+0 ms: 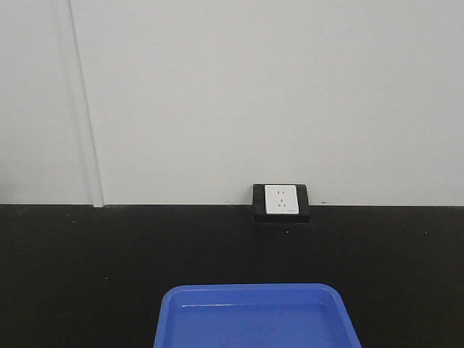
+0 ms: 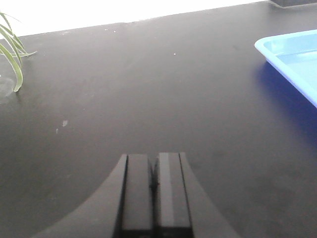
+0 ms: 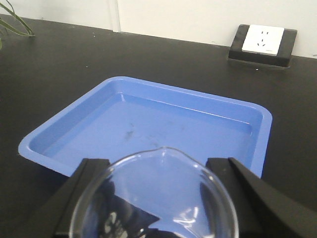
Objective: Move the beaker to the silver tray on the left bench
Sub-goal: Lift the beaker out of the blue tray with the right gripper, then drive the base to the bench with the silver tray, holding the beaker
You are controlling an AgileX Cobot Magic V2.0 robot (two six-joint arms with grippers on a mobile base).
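1. Beaker point(image 3: 153, 198): clear glass with a round rim and a pouring lip that points away from the wrist. It is held off the surface above the near rim of the blue tray, and it looks upright, mouth up.
2. Right gripper point(image 3: 157, 201): clamped on the beaker, one black finger against each side of the glass just below the rim.
3. Left gripper point(image 2: 154, 183): pads pressed together with nothing between them, low over bare worktop.
4. Blue plastic tray point(image 3: 183, 91): empty, and lying on the black bench point(image 2: 148, 89) directly ahead of the right gripper. It lies to the right of the left gripper.
5. Silver tray: not in any view, so its bearing from the beaker cannot be told.
6. Wall socket point(image 3: 262, 39): white face in a black housing, at the foot of the white wall point(image 1: 254, 87) beyond the blue tray.
7. Plant leaves point(image 2: 12, 54): green, at the far left edge of the left wrist view.
8. Handling note: the beaker is already in the right arm's grasp. The carry likely depends on finding the silver tray off to the left, past the idle left arm.
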